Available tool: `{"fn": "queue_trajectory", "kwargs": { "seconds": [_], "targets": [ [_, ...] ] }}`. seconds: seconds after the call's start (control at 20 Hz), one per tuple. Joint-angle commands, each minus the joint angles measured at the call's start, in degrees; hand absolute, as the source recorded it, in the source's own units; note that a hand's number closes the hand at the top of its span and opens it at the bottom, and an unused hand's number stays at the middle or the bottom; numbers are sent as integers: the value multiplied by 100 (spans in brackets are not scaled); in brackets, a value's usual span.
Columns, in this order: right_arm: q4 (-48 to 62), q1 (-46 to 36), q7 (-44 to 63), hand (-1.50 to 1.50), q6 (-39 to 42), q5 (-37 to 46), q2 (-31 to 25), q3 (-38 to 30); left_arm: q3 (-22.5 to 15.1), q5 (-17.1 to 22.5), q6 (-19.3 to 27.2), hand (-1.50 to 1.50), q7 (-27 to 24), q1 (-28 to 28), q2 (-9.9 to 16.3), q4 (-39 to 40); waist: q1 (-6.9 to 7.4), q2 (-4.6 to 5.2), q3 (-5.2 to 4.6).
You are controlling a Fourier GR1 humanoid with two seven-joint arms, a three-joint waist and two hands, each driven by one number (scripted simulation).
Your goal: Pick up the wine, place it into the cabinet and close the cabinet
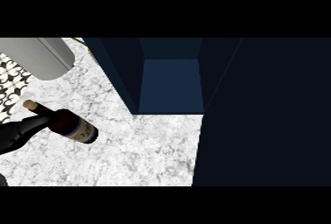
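My left hand (22, 131), black, comes in from the left edge of the head view, well left of the dark navy cabinet (169, 83), with a finger reaching out to the dark glass wine bottle (68, 123). The bottle is tilted, its tan cork end up and to the left, its base down and to the right, pointing roughly toward the cabinet. A pale label with a blue band wraps the lower part of the bottle; the text on it is too small to read. The bottle sits left of the cabinet and below the cabinet's opening, clearly apart from it and not inside. I cannot tell whether it is lifted or touching the white marbled stone counter (135, 148) under it. The cabinet stands open, its blue inner floor showing between dark side walls, and its wide dark door (265, 113) fills the area right of the opening. Up and to the left of the cabinet, a pale grey rounded object (39, 57) is cut off by the edge, and a black-and-white patterned tile strip (12, 83) runs beside it. My right hand shows nowhere in the view.
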Motion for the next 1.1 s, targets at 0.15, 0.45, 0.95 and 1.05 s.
{"fn": "queue_trajectory", "kwargs": {
  "seconds": [0.15,0.45,0.95,1.05],
  "targets": [
    [-773,152,528,-150,-315,625,45,715,-443,-722,454,-150,635,-353,-68,34,-23,3,-1],
    [-947,78,798,-150,-719,1041,-30,1201,-22,-453,351,-150,1159,-567,279,-51,-40,-5,-4],
    [-1179,-735,1649,-150,-1072,922,-317,1014,28,-377,287,-150,828,95,150,-104,-8,-7,-8],
    [-1288,-605,1656,-150,-1236,1169,-352,1272,82,-280,262,-150,226,252,17,313,-65,-10,-15]
  ]
}}
